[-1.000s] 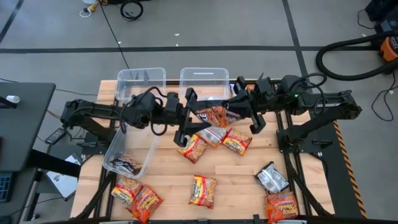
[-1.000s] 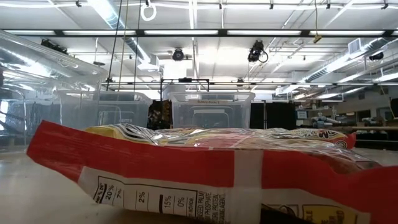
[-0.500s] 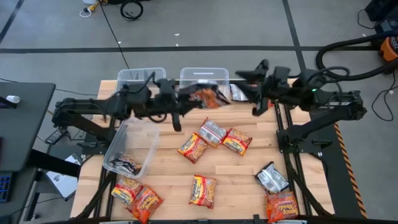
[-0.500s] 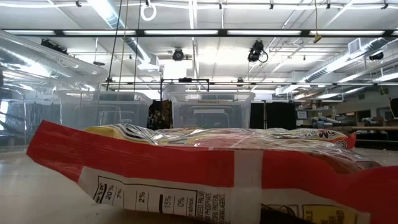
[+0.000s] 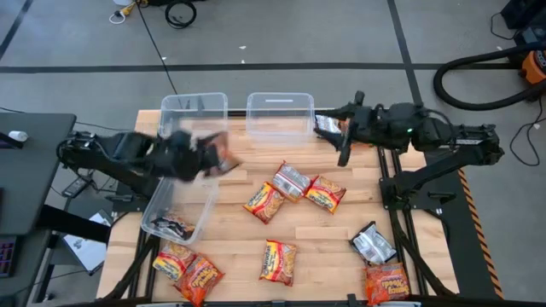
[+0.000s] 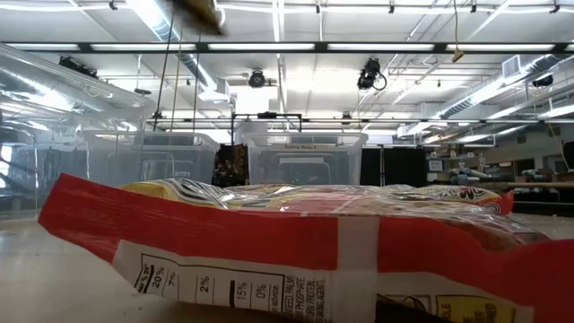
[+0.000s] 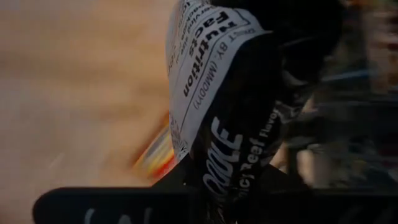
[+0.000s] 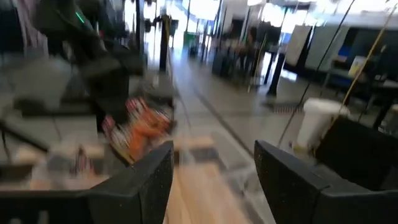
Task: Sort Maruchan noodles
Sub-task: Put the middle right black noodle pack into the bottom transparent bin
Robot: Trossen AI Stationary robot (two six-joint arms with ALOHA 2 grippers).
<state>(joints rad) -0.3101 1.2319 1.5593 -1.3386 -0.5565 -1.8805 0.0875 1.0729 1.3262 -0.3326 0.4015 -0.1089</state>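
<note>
My left gripper (image 5: 210, 160) is shut on one packet of Maruchan noodles (image 5: 220, 153). It hangs over the table's left part, well above a clear bin (image 5: 175, 200). In the left wrist view the packet (image 7: 217, 81) shows a black side with a white nutrition label. My right gripper (image 5: 341, 143) is open near the far right, and nothing shows between its fingers (image 8: 149, 180). A silver packet (image 5: 327, 126) lies just beside it. Several more packets lie flat on the wood, among them a silver one (image 5: 294, 179) and a yellow-red one (image 5: 264, 202). My left gripper pinches the packet by one end (image 7: 214, 171) between its two fingers. It comes from the table's left and slants downward. The packet sticks out past the fingertips and is lifted clear of the table and the bin.
Two upright clear bins (image 5: 194, 111) (image 5: 280, 111) stand at the far edge. The nearer bin holds a dark packet (image 5: 171, 226). Other packets lie at the near left (image 5: 188, 269), near middle (image 5: 279, 260) and near right (image 5: 380, 260). One packet (image 6: 269, 251) fills the low view.
Both grippers met on one packet over the table's middle. My left gripper shut on it and my right gripper opened and let go. The left then swung toward the table's left with the packet, rolling its wrist. The right drew back toward the far right.
</note>
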